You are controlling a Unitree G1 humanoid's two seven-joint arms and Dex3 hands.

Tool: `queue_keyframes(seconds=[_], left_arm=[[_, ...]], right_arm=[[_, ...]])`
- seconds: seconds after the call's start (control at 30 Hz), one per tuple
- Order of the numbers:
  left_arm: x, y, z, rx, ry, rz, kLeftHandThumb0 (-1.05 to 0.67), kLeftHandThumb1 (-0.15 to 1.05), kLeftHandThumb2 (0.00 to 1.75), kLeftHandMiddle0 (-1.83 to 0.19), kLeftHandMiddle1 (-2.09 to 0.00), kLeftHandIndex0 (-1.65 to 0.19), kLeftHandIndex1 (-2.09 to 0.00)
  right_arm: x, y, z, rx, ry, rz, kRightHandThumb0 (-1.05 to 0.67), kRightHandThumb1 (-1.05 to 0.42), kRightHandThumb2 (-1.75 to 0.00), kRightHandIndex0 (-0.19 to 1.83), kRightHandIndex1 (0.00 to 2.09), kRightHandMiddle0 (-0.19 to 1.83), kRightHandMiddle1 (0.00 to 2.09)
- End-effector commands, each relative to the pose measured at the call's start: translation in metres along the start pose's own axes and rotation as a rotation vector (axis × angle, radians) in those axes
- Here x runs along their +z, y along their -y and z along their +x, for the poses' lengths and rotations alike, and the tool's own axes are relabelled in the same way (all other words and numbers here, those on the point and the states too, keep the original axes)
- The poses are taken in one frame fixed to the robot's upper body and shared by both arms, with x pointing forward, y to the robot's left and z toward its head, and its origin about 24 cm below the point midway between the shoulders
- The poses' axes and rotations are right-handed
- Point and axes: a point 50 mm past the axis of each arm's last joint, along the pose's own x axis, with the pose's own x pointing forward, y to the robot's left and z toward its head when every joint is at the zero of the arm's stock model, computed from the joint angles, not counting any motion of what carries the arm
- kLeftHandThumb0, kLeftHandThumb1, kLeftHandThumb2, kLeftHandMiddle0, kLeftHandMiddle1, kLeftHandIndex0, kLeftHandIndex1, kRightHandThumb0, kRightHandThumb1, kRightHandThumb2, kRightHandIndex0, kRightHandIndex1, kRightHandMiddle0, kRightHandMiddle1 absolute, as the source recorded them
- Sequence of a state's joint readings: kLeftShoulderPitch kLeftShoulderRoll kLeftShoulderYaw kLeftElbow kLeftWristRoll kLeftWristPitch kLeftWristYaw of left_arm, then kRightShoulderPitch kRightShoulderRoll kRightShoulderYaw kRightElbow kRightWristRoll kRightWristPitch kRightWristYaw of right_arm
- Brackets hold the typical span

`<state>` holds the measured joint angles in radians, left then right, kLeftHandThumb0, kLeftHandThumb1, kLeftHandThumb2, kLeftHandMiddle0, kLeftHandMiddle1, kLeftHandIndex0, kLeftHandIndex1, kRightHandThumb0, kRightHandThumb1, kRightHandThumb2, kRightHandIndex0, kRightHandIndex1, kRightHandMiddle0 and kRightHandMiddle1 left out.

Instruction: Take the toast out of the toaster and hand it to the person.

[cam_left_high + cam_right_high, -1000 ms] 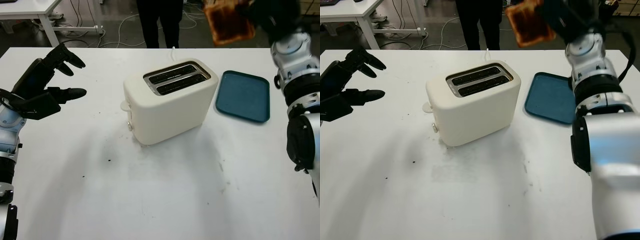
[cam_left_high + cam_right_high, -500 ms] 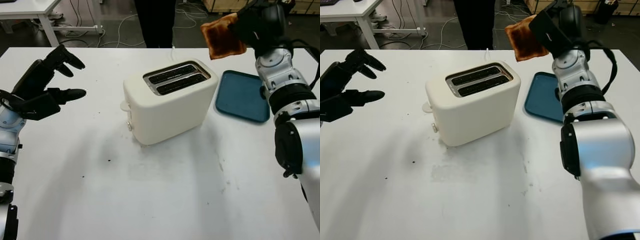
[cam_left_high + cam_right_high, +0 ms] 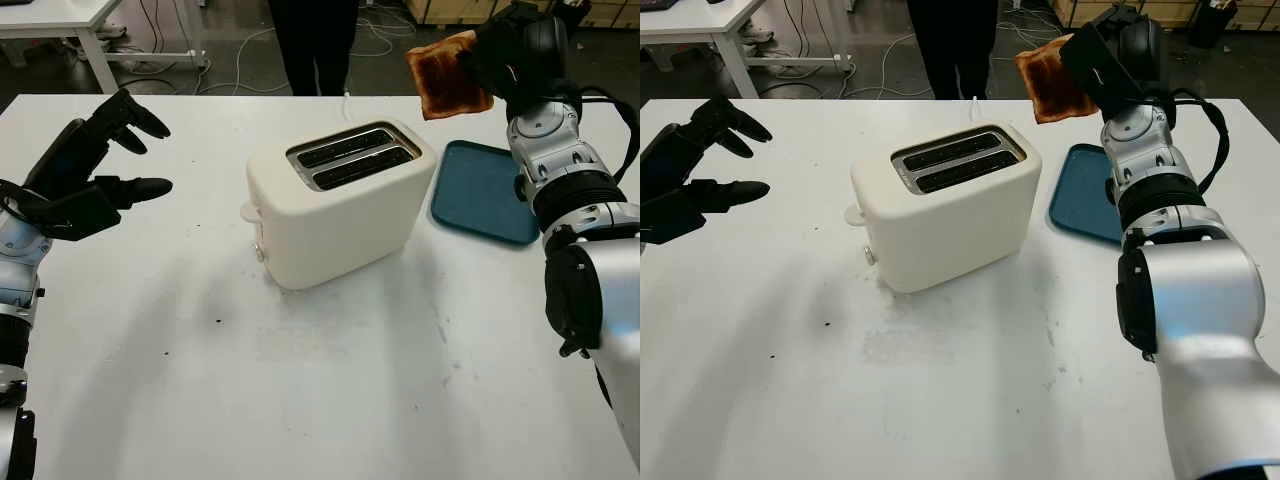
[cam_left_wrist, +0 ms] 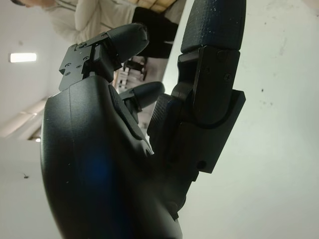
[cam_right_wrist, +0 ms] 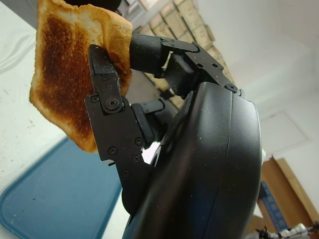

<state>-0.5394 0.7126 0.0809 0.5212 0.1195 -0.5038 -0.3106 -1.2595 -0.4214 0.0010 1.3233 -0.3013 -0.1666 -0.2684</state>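
Observation:
A browned slice of toast (image 3: pixel 446 76) hangs high over the table's far right, pinched by my right hand (image 3: pixel 490 62), which is shut on it; the right wrist view gives the toast (image 5: pixel 70 69) close up between black fingers (image 5: pixel 107 107). The cream toaster (image 3: pixel 338 200) stands mid-table with both slots dark. A person in dark trousers (image 3: pixel 315 45) stands behind the table's far edge. My left hand (image 3: pixel 100 165) hovers open over the table's left side.
A teal tray (image 3: pixel 487 192) lies on the white table (image 3: pixel 320 380) to the right of the toaster, below the raised toast. Crumbs dot the tabletop in front of the toaster. Cables trail on the floor behind.
My right hand came down and toward the toaster with the toast over the first half second, then shifted only slightly. The left hand stayed put.

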Motion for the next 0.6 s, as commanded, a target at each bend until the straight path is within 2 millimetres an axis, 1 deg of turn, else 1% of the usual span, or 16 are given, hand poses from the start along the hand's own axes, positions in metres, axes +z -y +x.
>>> queue_keyframes(seconds=[0.0,0.03,0.07,0.1,0.17,0.2,0.23,0.27,0.3,0.33,0.4,0.43,0.47,0.5,0.53,0.57], left_arm=[[0.001,-0.0017,0.0001,0.007,0.009,0.004,-1.05,0.92,0.28,0.0,-1.64,0.0,-1.46],[0.0011,-0.0016,0.0002,0.007,0.009,0.002,-1.05,0.92,0.29,0.0,-1.64,0.0,-1.46],[0.0012,-0.0015,0.0003,0.008,0.01,-0.003,-1.05,0.92,0.28,0.0,-1.63,0.0,-1.46],[0.0014,-0.0014,0.0003,0.008,0.009,-0.004,-1.05,0.92,0.28,0.0,-1.63,0.0,-1.46],[0.0017,-0.0015,0.0004,0.007,0.009,-0.003,-1.05,0.92,0.28,0.0,-1.63,0.0,-1.47],[0.0018,-0.0015,0.0004,0.008,0.011,-0.005,-1.05,0.92,0.28,0.0,-1.63,0.0,-1.47],[0.0018,-0.0015,0.0003,0.008,0.011,-0.006,-1.05,0.92,0.28,0.0,-1.63,0.0,-1.47],[0.0017,-0.0015,0.0002,0.009,0.013,-0.008,-1.05,0.92,0.28,0.0,-1.63,0.0,-1.47],[0.0015,-0.0015,0.0,0.01,0.014,-0.007,-1.05,0.92,0.28,0.0,-1.63,0.0,-1.47],[0.0015,-0.0016,0.0,0.009,0.012,-0.007,-1.05,0.92,0.28,0.0,-1.63,0.0,-1.47],[0.0013,-0.0018,-0.0002,0.008,0.009,-0.005,-1.05,0.92,0.28,0.0,-1.63,0.0,-1.47],[0.0014,-0.0019,-0.0003,0.008,0.008,-0.002,-1.05,0.92,0.28,0.0,-1.63,0.0,-1.47],[0.0013,-0.0019,-0.0004,0.008,0.007,-0.001,-1.05,0.92,0.28,0.0,-1.63,0.0,-1.47],[0.0012,-0.002,-0.0004,0.008,0.005,-0.002,-1.05,0.92,0.27,0.0,-1.63,0.0,-1.47],[0.0012,-0.002,-0.0004,0.007,0.005,0.0,-1.05,0.92,0.27,0.0,-1.63,0.0,-1.47],[0.0013,-0.0021,-0.0004,0.007,0.006,0.004,-1.05,0.92,0.28,0.0,-1.63,0.0,-1.46]], right_arm=[[-0.0012,0.0019,0.0002,-0.008,-0.005,0.011,-0.32,-0.92,-0.16,0.93,1.41,0.88,1.15],[-0.0012,0.0015,0.0003,-0.007,-0.012,0.015,-0.32,-0.92,-0.18,0.89,1.5,0.88,1.13],[-0.0012,0.0012,0.0004,-0.006,-0.017,0.019,-0.31,-0.92,-0.17,0.83,1.64,0.83,1.24],[-0.0009,0.0007,0.0005,-0.007,-0.025,0.039,-0.3,-0.92,-0.17,0.81,1.66,0.82,1.27],[-0.0003,0.0002,0.0006,-0.009,-0.031,0.047,-0.29,-0.92,-0.13,0.79,1.58,0.81,1.13],[0.0,0.0,0.0008,-0.008,-0.033,0.042,-0.29,-0.92,-0.13,0.79,1.51,0.82,0.99],[0.0002,-0.0001,0.0009,-0.006,-0.034,0.039,-0.29,-0.92,-0.14,0.8,1.51,0.85,0.91],[0.0005,-0.0003,0.001,-0.002,-0.034,0.043,-0.29,-0.92,-0.14,0.8,1.46,0.88,0.86],[0.0008,-0.0003,0.0009,0.003,-0.03,0.046,-0.29,-0.92,-0.14,0.81,1.48,0.9,0.88],[0.001,-0.0005,0.001,0.003,-0.029,0.046,-0.28,-0.92,-0.15,0.8,1.6,0.88,1.01],[0.0015,-0.001,0.0009,0.003,-0.025,0.031,-0.29,-0.92,-0.16,0.77,1.71,0.77,1.26],[0.0017,-0.0013,0.0009,0.003,-0.024,0.017,-0.3,-0.92,-0.17,0.74,1.69,0.73,1.3],[0.0019,-0.0015,0.0009,0.005,-0.023,0.008,-0.3,-0.92,-0.18,0.75,1.64,0.74,1.29],[0.0022,-0.0017,0.0009,0.007,-0.021,0.003,-0.31,-0.92,-0.19,0.77,1.51,0.74,1.17],[0.0025,-0.0018,0.001,0.009,-0.019,-0.002,-0.31,-0.92,-0.19,0.77,1.46,0.74,1.12],[0.0028,-0.0018,0.0011,0.01,-0.017,-0.006,-0.31,-0.92,-0.2,0.8,1.44,0.75,1.11]])
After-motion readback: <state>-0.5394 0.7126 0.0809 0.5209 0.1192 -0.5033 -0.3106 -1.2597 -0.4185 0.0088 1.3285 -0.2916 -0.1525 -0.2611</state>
